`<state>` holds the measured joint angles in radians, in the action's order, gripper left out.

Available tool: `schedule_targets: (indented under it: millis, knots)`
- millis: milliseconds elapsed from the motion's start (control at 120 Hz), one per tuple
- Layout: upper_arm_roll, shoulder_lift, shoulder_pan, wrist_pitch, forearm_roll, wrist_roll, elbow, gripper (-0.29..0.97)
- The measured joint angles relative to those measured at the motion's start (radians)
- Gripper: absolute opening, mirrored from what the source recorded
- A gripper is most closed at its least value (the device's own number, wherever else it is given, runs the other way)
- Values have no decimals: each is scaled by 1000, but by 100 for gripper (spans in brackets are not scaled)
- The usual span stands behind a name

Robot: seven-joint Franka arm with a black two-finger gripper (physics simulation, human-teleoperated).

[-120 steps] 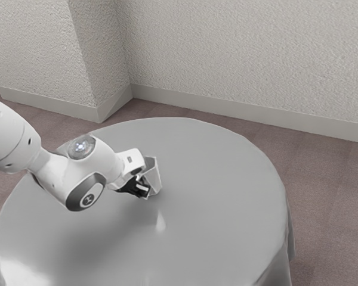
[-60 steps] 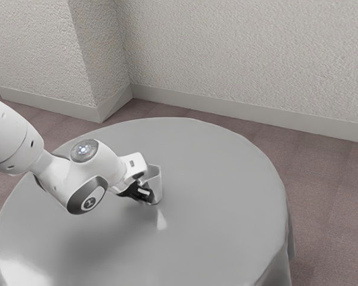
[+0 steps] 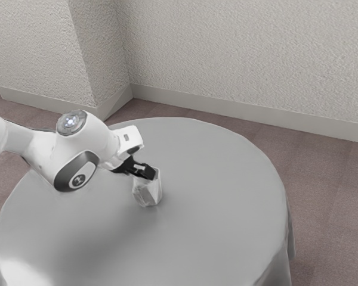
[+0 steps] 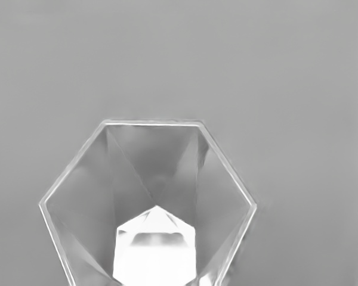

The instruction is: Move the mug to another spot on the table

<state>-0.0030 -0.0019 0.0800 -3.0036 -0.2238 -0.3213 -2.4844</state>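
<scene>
The mug [image 3: 148, 192] is a pale grey, faceted cup with a six-sided rim. It stands upright on the round grey table [image 3: 227, 196], left of the middle. My gripper [image 3: 147, 173] hangs just above the mug's rim, open, with its black fingers off the mug. In the wrist view I look straight down into the mug [image 4: 149, 202], whose white bottom shows inside, with bare table top around it.
The table top [image 4: 227, 59] is draped in a smooth grey cloth that falls over its edge at the exterior view's right. White textured walls and a baseboard [image 3: 244, 110] stand behind, on a brownish carpet.
My hand has let go of the mug and risen, pulling back toward the exterior view's upper left. The mug, earlier tilted in the fingers, now stands on the table.
</scene>
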Motion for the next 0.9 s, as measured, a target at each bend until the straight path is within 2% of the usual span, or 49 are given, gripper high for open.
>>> schedule_targets:
  millis: [125,183,267,442,550,625,742,900]
  knots:
    - [-22,-173,5,179,6,-3,11,61]
    - [-24,-208,-16,272,17,-4,45,62]
    - [-25,-224,-37,430,71,7,165,63]
    - [-16,-157,-115,772,168,70,509,64]
    - [3,-39,-124,991,193,130,804,65]
    - [13,21,-131,1121,199,171,948,65]
    - [-19,44,-190,1265,207,232,1042,66]
    - [-26,33,-217,1372,210,297,1066,66]
